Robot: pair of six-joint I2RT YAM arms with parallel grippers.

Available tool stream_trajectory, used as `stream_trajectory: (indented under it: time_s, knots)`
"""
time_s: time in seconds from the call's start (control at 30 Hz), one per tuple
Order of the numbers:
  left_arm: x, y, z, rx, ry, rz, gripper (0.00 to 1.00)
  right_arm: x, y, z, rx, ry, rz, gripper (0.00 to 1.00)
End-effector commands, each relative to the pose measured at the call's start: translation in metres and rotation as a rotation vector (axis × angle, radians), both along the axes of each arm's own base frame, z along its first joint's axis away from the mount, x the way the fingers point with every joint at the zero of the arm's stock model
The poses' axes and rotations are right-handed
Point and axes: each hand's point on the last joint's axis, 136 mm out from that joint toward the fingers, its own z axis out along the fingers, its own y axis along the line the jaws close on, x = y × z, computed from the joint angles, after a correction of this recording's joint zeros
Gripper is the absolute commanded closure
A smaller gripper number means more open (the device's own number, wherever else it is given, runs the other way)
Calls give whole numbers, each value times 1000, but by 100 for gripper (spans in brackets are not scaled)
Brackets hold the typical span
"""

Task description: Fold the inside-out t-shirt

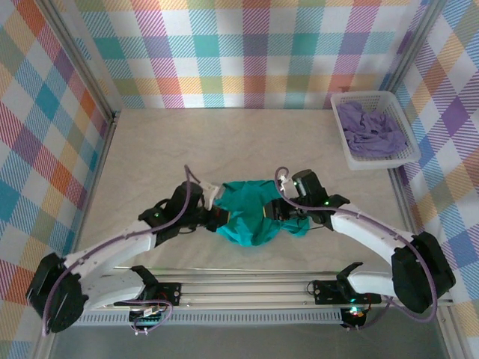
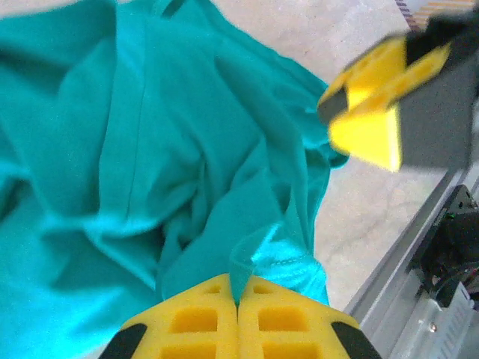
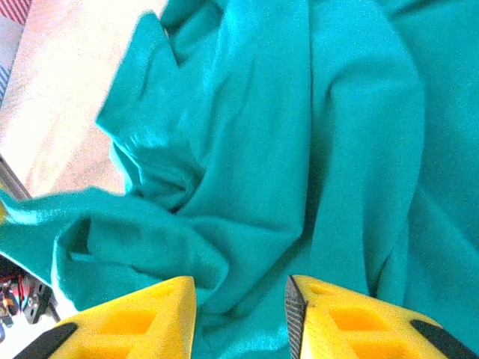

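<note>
Gripping is the step in hand. The inside-out t-shirt [image 1: 251, 217] lies as a crumpled teal heap on the table [image 1: 224, 142], near its front edge and between the 2 grippers. The left gripper [image 2: 238, 305] has its yellow fingers [image 2: 194, 325] pressed together on a fold of hem at the heap's edge. The right gripper [image 3: 239, 299] stands with its jaws apart; cloth lies in the gap but is not visibly pinched.

Judgement: folding proper has not begun, since the garment is not spread flat. The next move calls for the right jaws to close on 1 edge of cloth. Both arms should then lift and draw apart evenly so the shirt opens out, without dragging it toward the rail [image 2: 404, 277].

View differences:
- **Top view:** gives the overall layout, including the white basket [image 1: 378, 162] at the far right. It holds a lavender garment [image 1: 370, 129], well apart from the shirt.
- **Left wrist view:** shows the clamped hem, which is too small to tell from above.
- **Right wrist view:** shows the gap between its own jaws.
</note>
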Motion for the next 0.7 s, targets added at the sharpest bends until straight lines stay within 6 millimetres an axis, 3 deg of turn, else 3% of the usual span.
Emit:
stream_trajectory:
  time_s: [0.0,0.1,0.23,0.37,0.5,0.67]
  knots:
    - [-26,13,-21,-7,117,36,91,11,6,19,4,-68,38,61]
    - [-31,21,-22,-8,121,54,82,15,9,21,-5,-68,50,60]
    - [-34,31,-21,-2,115,93,77,19,9,21,-17,-76,47,58]
    - [-17,51,-10,48,25,211,64,18,15,22,-7,-73,75,57]
    - [-13,41,-4,33,7,173,46,-11,39,20,27,-37,216,52]
    - [-12,22,-18,76,68,91,42,-56,50,-8,18,56,292,48]
